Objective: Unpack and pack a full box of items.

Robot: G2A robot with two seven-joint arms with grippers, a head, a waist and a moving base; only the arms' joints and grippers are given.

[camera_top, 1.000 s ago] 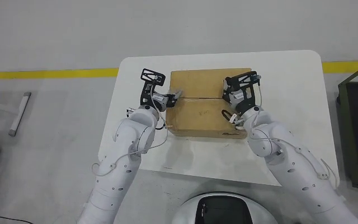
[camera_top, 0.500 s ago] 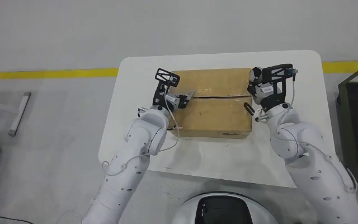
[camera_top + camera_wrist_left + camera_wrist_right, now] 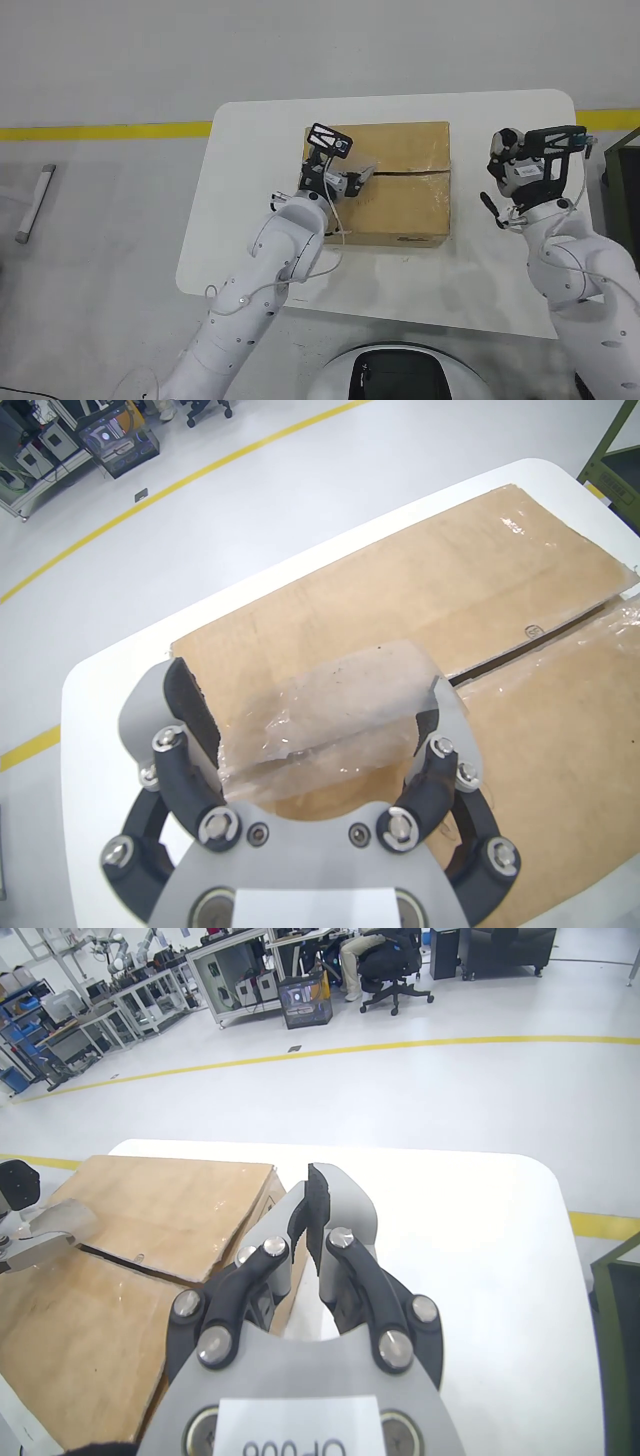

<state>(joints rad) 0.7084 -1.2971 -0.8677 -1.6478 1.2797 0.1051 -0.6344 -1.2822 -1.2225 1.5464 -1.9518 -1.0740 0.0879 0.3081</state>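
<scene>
Left wrist view: the left gripper (image 3: 310, 700) has its fingers spread wide and clamps nothing. A loose strip of clear tape (image 3: 350, 685) clings across the gap from one pad to the other. Just beneath and ahead lies the box (image 3: 540, 760), closed, in the middle of the white table (image 3: 95, 700).

The relation that matters is the seam (image 3: 525, 647). It starts right past the fingertips and runs straight away from them down the box's long axis, crosswise to the robot and toward the other arm. It shows as a dark, open slit between the two flaps (image 3: 400, 575), with glossy scraps of tape along its edges. The gripper hangs over the left end of the box, roughly in line with the seam, so the left arm is clearly the nearer one. My guess is that lifting a flap calls for shedding the strip, then a short drop onto the flap edge.

In the top view the left arm reaches in on a diagonal from the table's near left, with the wrist over the box top.

Farther off, the right gripper (image 3: 312, 1198) is clenched on nothing, pads together. It sits over bare table just past the right end of the box, apart from it, on a bent arm.
</scene>
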